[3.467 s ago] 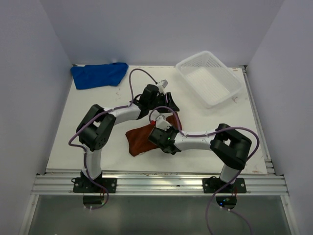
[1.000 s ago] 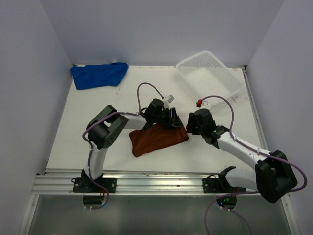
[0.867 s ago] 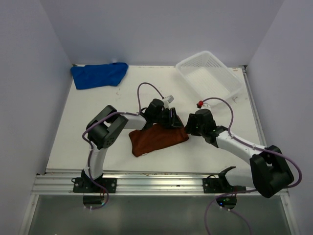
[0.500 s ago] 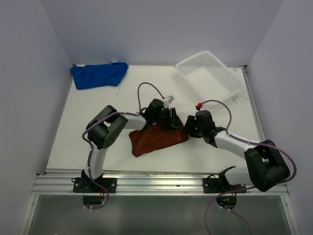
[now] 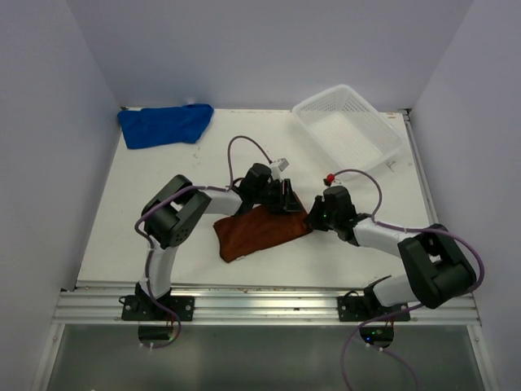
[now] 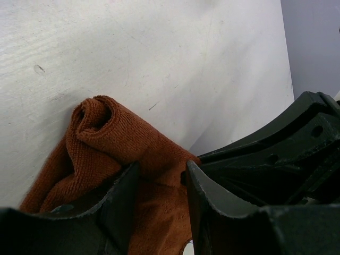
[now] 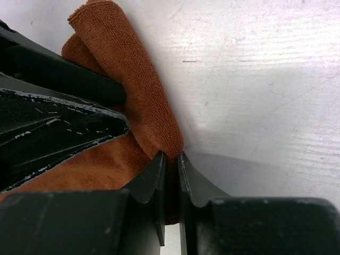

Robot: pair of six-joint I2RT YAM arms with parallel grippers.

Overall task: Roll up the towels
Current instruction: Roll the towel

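The rust-brown towel (image 5: 260, 232) lies partly rolled in the middle of the table, its thick fold at the far right end. My left gripper (image 5: 285, 201) is at that end's far edge, and the cloth (image 6: 106, 127) fills the gap between its fingers (image 6: 119, 202). My right gripper (image 5: 314, 218) meets the same end from the right, its jaws pinched nearly together on the towel's rolled edge (image 7: 127, 69). In each wrist view the other gripper shows as a black shape close by. The blue towel (image 5: 165, 124) lies crumpled in the far left corner, away from both arms.
A white mesh basket (image 5: 383, 130) stands at the far right of the table (image 5: 122, 204). Walls close in the left, back and right sides. The two grippers sit almost touching each other.
My right gripper has turned at the brown towel's right end, its elbow swinging out to the right. The left gripper has moved lower, and the towel has shifted a little.
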